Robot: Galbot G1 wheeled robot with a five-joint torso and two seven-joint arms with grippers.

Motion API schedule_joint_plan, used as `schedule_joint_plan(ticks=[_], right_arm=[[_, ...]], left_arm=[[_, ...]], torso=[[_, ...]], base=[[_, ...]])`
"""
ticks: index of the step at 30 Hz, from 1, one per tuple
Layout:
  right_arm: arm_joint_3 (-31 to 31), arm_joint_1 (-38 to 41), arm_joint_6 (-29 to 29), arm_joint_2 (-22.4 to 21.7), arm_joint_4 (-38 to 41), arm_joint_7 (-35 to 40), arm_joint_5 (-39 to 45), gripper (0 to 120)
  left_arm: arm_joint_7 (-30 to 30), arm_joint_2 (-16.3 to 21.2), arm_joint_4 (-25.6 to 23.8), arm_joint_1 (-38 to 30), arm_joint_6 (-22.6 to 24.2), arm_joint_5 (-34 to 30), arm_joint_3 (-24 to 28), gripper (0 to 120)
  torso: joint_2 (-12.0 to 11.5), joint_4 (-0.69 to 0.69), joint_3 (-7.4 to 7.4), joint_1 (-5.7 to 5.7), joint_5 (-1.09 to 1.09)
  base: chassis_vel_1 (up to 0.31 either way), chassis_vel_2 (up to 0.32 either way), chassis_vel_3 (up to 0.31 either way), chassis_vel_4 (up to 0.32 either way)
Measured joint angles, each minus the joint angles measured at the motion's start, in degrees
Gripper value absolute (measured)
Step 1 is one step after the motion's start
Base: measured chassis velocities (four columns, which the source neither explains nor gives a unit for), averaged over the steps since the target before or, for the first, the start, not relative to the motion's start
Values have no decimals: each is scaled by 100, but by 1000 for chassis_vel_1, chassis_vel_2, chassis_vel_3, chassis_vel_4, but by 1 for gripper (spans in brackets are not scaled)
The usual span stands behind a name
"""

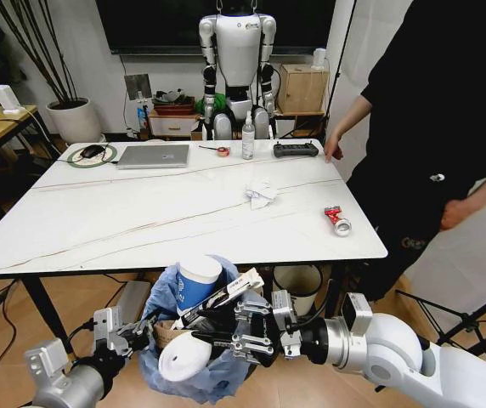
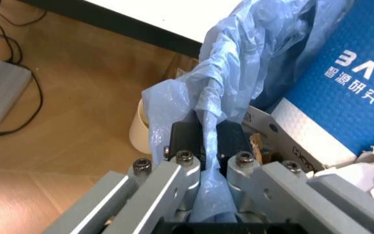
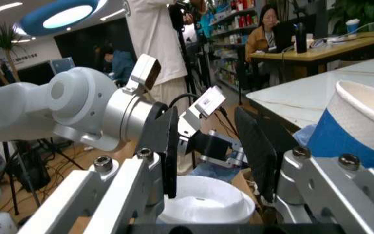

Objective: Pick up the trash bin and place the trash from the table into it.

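Observation:
The trash bin (image 1: pixel 194 374), lined with a crinkled light-blue bag (image 2: pixel 239 73), hangs below the front edge of the white table (image 1: pixel 98 229). My left gripper (image 1: pixel 134 331) is shut on the bag-covered rim, its fingers (image 2: pixel 188 139) pinching the plastic. Inside the bin are a blue paper cup (image 1: pixel 199 277), a white packet (image 1: pixel 230 291), brown cardboard (image 1: pixel 171 333) and a white lid (image 1: pixel 188 357). My right gripper (image 1: pixel 245 337) is open just over the lid (image 3: pixel 203 204), its fingers (image 3: pixel 258 146) spread beside the cup (image 3: pixel 352 131). A crumpled tissue (image 1: pixel 260 194) and a red can (image 1: pixel 338 220) lie on the table.
A laptop (image 1: pixel 152 155), spray bottle (image 1: pixel 248 136), tape roll (image 1: pixel 223 150) and black remote (image 1: pixel 296 150) lie at the table's far side. A person stands at the right with a hand (image 1: pixel 334 153) on the table. A pale bucket (image 1: pixel 298 280) stands under the table.

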Motion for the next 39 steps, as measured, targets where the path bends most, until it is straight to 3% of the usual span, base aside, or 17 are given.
schedule_joint_plan(ticks=[21,27,35,39], right_arm=[[138,-72,65,33,-18,29,107,34],[148,-58,109,40,-57,32,116,54],[228,-59,170,152,-144,130,117,65],[594,-13,186,246,-208,627,278,84]], left_arm=[[-369,52,68,73,205,-349,52,0],[-516,69,96,22,289,-408,48,0],[-499,74,105,19,291,-377,30,0],[-483,75,105,23,291,-339,24,0]], torso=[[0,0,0,0,0],[0,0,0,0,0],[0,0,0,0,0],[0,1,0,0,0]], base=[[0,0,0,0],[0,0,0,0],[0,0,0,0],[0,0,0,0]])
